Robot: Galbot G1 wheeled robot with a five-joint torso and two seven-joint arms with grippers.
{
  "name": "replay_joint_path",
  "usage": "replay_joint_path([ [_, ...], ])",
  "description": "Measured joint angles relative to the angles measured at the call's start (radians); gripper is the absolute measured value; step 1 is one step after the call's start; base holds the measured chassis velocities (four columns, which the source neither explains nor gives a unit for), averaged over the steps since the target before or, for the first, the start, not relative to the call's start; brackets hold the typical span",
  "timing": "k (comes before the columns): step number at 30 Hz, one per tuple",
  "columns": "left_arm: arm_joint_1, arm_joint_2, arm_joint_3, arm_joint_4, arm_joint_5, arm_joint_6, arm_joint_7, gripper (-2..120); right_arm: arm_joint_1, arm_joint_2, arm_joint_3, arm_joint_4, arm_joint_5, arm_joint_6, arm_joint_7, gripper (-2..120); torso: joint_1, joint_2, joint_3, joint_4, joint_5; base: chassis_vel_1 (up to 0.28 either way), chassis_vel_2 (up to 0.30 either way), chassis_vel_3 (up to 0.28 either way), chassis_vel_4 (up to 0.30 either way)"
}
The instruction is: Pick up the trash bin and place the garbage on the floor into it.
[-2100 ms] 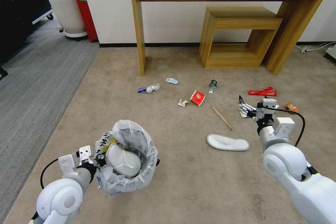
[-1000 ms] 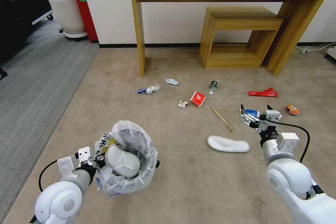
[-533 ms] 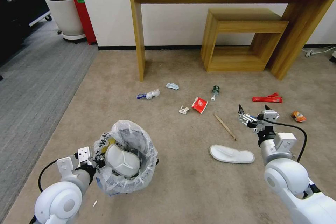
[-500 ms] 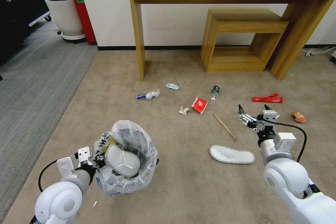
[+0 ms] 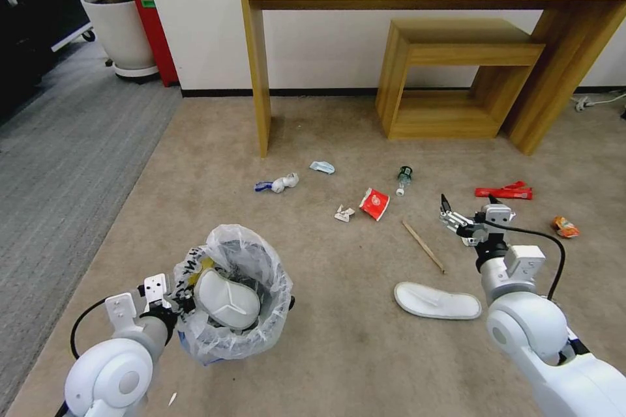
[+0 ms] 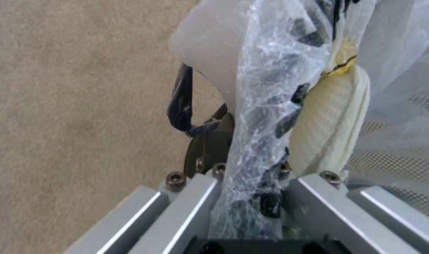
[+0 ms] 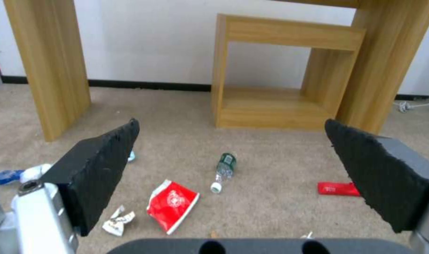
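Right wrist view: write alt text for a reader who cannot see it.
The open right end effector hangs above beige carpet, its two black pads framing a flattened red paper cup, a green-labelled bottle lying on its side and a red wrapper. Light wooden furniture stands against a white wall behind.

No readable text anywhere. Trash bin (image 5: pixel 233 292) liner has black lettering, clamped between the left gripper's (image 6: pixel 252 197) jaws, too crumpled to read. Red paper cup (image 7: pixel 172 205), ahead of and between the right gripper's (image 7: pixel 233 165) wide-open jaws, carries a white emblem, illegible. Bottle (image 7: pixel 224 168) further ahead has a green label, also unreadable.
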Motion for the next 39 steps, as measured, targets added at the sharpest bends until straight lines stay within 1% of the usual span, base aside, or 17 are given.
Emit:
replay_joint_path([
  [11,-0.003,0.002,0.0,0.008,-0.002,0.0,0.0,0,0.015,0.003,-0.014,-0.017,-0.004,0.004,-0.001,100,0.0,0.0,0.0,0.0,0.0002,-0.095,0.089,0.097,-0.099],
  [13,-0.006,0.002,0.001,0.012,-0.002,-0.001,0.0,0,0.019,0.004,-0.019,-0.02,-0.005,0.005,-0.001,100,0.0,0.0,0.0,-0.0001,-0.0003,-0.101,0.098,0.096,-0.108],
  [16,-0.009,0.003,0.002,0.015,-0.003,-0.001,0.0,0,0.024,0.006,-0.025,-0.028,-0.007,0.008,-0.001,100,0.0,0.0,0.0,0.0001,0.0004,-0.087,0.091,0.086,-0.081],
  [19,-0.013,0.003,0.005,0.021,-0.003,-0.001,0.0,0,0.029,0.008,-0.031,-0.032,-0.009,0.011,0.0,100,0.0,0.0,0.0,0.0001,-0.0002,-0.062,0.095,0.085,-0.076],
  [30,-0.029,0.003,0.014,0.04,-0.006,-0.003,0.0,0,0.041,0.011,-0.043,-0.046,-0.012,0.027,0.002,100,0.0,0.0,0.0,-0.0001,-0.0001,-0.082,0.07,0.078,-0.073],
  [39,-0.034,0.005,0.016,0.05,-0.008,-0.004,0.001,0,0.056,0.014,-0.056,-0.06,-0.013,0.028,0.002,100,0.0,0.0,0.0,0.0,-0.0001,-0.018,0.021,0.011,-0.017],
])
